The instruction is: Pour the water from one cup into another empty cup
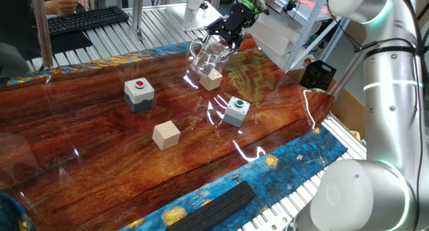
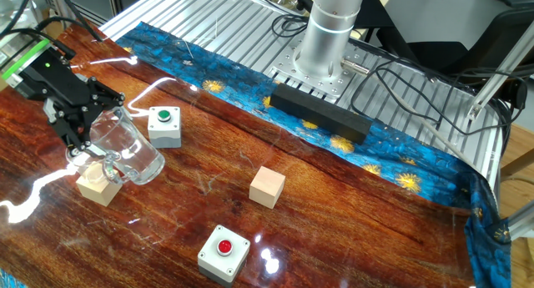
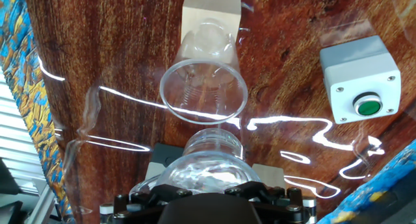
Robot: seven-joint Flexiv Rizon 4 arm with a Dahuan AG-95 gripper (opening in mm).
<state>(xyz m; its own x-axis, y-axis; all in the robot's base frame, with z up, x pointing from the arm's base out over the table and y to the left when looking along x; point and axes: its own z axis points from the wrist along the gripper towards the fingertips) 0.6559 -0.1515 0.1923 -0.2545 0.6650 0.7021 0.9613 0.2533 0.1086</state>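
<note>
My gripper [image 1: 226, 34] is shut on the clear glass mug [image 1: 209, 52] and holds it tilted above the table at the far side. In the other fixed view the gripper [image 2: 77, 121] grips the mug [image 2: 129, 146] with its mouth leaning down toward a wooden cube [image 2: 96, 187]. In the hand view the mug's glass [image 3: 211, 152] fills the space between my fingers [image 3: 260, 188]. Just beyond it the smaller handleless cup [image 3: 203, 87] stands upright, its round rim open, next to the cube [image 3: 209, 13]. I cannot make out the water in either glass.
A grey box with a green button [image 1: 236, 110] sits near the cups and also shows in the hand view [image 3: 361, 78]. A box with a red button [image 1: 139, 94] and a second wooden cube [image 1: 165, 134] lie further left. A black bar [image 2: 317, 113] lies on the blue cloth.
</note>
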